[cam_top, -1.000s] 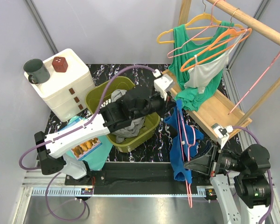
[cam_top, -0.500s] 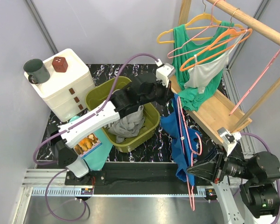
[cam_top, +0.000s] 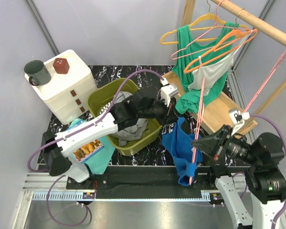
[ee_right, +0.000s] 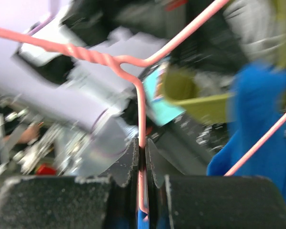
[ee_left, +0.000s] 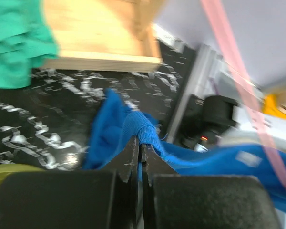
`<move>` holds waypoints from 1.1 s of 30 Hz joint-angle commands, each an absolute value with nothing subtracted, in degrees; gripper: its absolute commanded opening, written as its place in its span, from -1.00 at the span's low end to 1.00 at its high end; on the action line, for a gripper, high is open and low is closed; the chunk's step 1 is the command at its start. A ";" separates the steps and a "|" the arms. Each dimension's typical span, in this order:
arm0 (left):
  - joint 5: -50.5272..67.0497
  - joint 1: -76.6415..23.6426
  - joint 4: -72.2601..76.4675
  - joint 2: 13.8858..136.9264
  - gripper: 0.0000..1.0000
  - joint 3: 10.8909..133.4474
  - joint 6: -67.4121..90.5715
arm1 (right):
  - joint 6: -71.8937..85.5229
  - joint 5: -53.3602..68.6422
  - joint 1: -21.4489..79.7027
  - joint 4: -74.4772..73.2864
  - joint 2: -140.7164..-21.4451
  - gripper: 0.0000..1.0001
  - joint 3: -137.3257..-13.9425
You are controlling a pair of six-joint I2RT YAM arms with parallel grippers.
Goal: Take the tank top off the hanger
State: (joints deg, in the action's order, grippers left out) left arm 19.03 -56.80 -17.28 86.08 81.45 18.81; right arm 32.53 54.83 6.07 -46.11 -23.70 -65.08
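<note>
Blue is the tank top (cam_top: 181, 152), and it hangs in a bunched column over the near edge of the black marbled table (cam_top: 155, 153), between the two arms. Its upper edge is held by the left gripper (cam_top: 173, 114), whose jaws are pressed together on a rolled hem of the blue cloth. The left wrist view shows that hem squeezed right at the fingertips (ee_left: 128, 162).

The pink wire hanger (cam_top: 199, 112) runs steeply through the garment. Its upper end is up by the wooden rack (cam_top: 224, 114), and its lower end pokes out beneath the blue cloth at the table's near edge. The right gripper (cam_top: 200, 143) is clamped on one thin wire of that hanger, with the jaws nearly touching and only the wire between them. Whether a strap is hooked on the wire cannot be told.

Left of the tank top, under the left arm, an olive-green bin (cam_top: 100, 98) holds a grey garment (cam_top: 133, 129). A green tank top (cam_top: 185, 47) and a white one (cam_top: 212, 74) hang on hangers from the wooden rail (cam_top: 257, 21). At the far left, a white drawer unit (cam_top: 69, 90) carries a dark mug (cam_top: 36, 72) and a red block (cam_top: 61, 65).
</note>
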 commanded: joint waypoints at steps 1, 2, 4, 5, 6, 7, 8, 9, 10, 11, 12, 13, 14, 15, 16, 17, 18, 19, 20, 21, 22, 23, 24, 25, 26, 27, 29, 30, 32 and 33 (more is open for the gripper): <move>26.71 -58.71 -11.16 79.11 -1.00 80.60 20.12 | 24.97 39.67 6.42 -40.36 -26.54 -1.00 -63.90; 27.07 -58.80 -10.99 78.58 -1.00 80.33 20.21 | 24.61 38.07 6.42 -39.47 -26.28 -1.00 -63.46; 27.68 -58.89 -10.64 77.44 -1.00 79.54 20.48 | 25.48 35.70 6.42 -33.97 -25.14 -1.00 -61.09; 27.60 -58.89 -10.46 77.17 -1.00 79.28 20.48 | 27.58 34.90 6.42 -32.53 -24.09 -1.00 -60.21; 27.16 -58.89 -10.55 76.91 -1.00 79.19 20.30 | 28.82 33.59 6.42 -31.82 -23.91 -1.00 -59.86; 25.77 -58.89 -11.16 76.82 -1.00 79.28 19.87 | 29.87 31.75 6.42 -31.47 -23.91 -1.00 -59.94; 24.79 -58.89 -11.68 76.90 -1.00 79.54 19.52 | 32.06 30.77 6.42 -31.90 -24.52 -1.00 -60.64; 23.65 -58.89 -12.39 77.17 -1.00 80.50 19.16 | 33.21 28.24 6.50 -33.30 -25.13 -1.00 -60.99; 21.29 -58.80 -14.13 77.69 -1.00 81.12 18.46 | 34.18 27.34 6.50 -33.66 -26.35 -1.00 -61.34; 20.14 -58.80 -14.93 78.04 -1.00 82.43 18.20 | 36.19 26.38 6.42 -33.92 -26.89 -1.00 -61.96; 18.91 -58.80 -15.90 78.22 -1.00 82.96 18.02 | 37.17 23.67 6.42 -34.36 -27.59 -1.00 -62.31; 17.07 -58.80 -16.26 78.48 -1.00 83.49 17.67 | 38.13 22.51 6.42 -34.37 -28.90 -1.00 -62.66; 16.27 -58.71 -16.61 78.75 -1.00 84.45 17.58 | 39.10 21.28 6.50 -34.45 -29.70 -1.00 -63.71; 15.56 -58.71 -16.87 78.75 -1.00 84.72 17.58 | 39.72 18.57 6.50 -34.63 -30.58 -1.00 -64.50; 14.51 -58.62 -16.96 78.66 -1.00 85.07 17.58 | 40.16 17.50 6.50 -34.63 -32.41 -1.00 -65.29; 14.24 -58.54 -17.05 78.49 -1.00 85.43 17.58 | 40.78 16.45 6.42 -34.54 -33.48 -1.00 -67.30; 13.80 -58.54 -17.22 78.23 -1.00 85.52 17.58 | 41.39 13.74 6.42 -34.37 -34.53 -1.00 -68.37; 13.62 -58.45 -17.31 77.79 -1.00 85.52 17.49 | 42.27 12.32 6.42 -34.02 -36.54 -1.00 -70.47; 13.36 -58.45 -17.49 77.52 -1.00 85.34 17.49 | 42.71 9.61 6.42 -33.49 -37.69 -1.00 -71.71; 12.92 -58.45 -17.75 77.17 -1.00 85.08 17.58 | 42.80 8.54 6.50 -33.23 -40.14 -1.00 -73.02; 12.83 -58.36 -17.93 76.91 -1.00 84.47 17.58 | 43.59 7.48 6.42 -32.96 -41.38 -1.00 -75.56; 12.75 -58.36 -18.02 76.12 -1.00 84.11 17.75 | 44.03 5.73 6.59 -32.09 -42.70 -1.00 -76.89; 12.57 -58.36 -18.02 75.68 -1.00 83.59 18.01 | 44.38 5.02 6.50 -31.56 -45.41 -1.00 -78.21; 12.57 -58.36 -18.02 75.33 -1.00 82.54 18.19 | 45.17 4.14 6.42 -31.20 -46.92 -1.00 -81.01; 12.39 -58.36 -18.19 74.45 -1.00 82.18 18.28 | 45.35 2.91 6.33 -30.51 -48.24 -1.00 -82.43; 12.22 -58.36 -18.28 73.92 -1.00 81.74 18.54 | 45.09 2.47 6.50 -30.06 -51.30 -1.00 -83.83; 12.04 -58.36 -18.63 73.04 -1.00 80.60 18.89 | 45.52 0.80 6.42 -30.06 -54.13 -1.00 -88.23; 11.87 -58.36 -18.72 71.91 -1.00 80.16 19.07 | 45.53 0.27 6.42 -29.88 -56.32 -1.00 -89.55; 11.60 -58.36 -19.07 70.93 -1.00 78.93 19.25 | 46.58 -3.75 6.42 -29.71 -58.09 -1.00 -92.54; 11.08 -58.36 -19.16 70.06 -1.00 78.66 19.25 | 46.84 -5.17 6.42 -29.71 -59.66 -1.00 -93.33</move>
